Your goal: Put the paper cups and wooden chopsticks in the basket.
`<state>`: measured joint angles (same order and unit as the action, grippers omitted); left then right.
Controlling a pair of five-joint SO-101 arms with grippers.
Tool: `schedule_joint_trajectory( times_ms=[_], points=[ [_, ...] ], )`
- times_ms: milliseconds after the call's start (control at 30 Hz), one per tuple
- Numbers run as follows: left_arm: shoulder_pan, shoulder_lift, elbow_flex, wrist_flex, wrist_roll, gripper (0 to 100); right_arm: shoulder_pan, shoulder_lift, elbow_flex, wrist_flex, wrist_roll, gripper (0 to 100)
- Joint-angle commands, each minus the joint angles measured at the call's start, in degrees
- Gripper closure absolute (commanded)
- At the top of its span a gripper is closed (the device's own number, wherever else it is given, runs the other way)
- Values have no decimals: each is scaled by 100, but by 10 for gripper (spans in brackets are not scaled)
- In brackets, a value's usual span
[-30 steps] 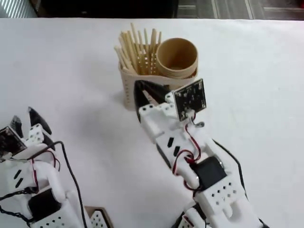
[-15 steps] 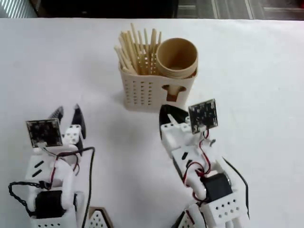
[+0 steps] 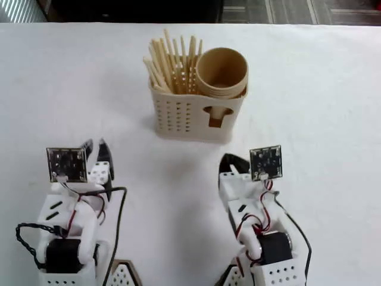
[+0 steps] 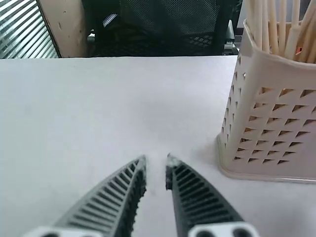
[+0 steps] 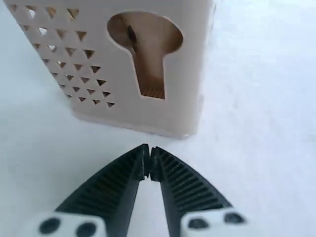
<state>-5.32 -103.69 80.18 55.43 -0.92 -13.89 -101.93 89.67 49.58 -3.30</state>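
Note:
The cream perforated basket stands at the table's middle back. Wooden chopsticks stand bundled in its left half, and stacked brown paper cups sit in its right half. My left gripper hovers near the front left, well short of the basket, slightly open and empty. My right gripper sits just in front of the basket, shut on nothing. The left wrist view has the left gripper, the basket and chopsticks. In the right wrist view are the right gripper, the basket wall and a cup behind the keyhole slot.
The white table is bare around the basket on both sides. A dark chair and a wooden panel stand beyond the table's far edge.
My right arm has pulled back from the basket's front wall toward the near edge. My left arm has swung right and turned to point straight ahead.

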Motion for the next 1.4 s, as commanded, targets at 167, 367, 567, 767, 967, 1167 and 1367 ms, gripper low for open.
schedule_joint_trajectory(
  times_ms=[167,367,567,767,967,1167,1367],
  points=[
    [84,-57,149,-26,35,918,171,-119,510,769,35,979],
    [84,-57,580,18,35,917,171,-110,721,1103,35,978],
    [66,-57,1433,-97,-53,917,180,-110,721,1921,35,978],
    [66,-22,1679,273,-1073,920,505,-119,721,2308,35,980],
    [75,-22,1679,1204,-2171,920,602,-119,721,2308,35,980],
    [40,-31,1679,1820,-2549,920,602,-119,721,2308,35,980],
    [48,-31,1679,1820,-2541,920,602,-119,721,2308,35,980]
  ],
)
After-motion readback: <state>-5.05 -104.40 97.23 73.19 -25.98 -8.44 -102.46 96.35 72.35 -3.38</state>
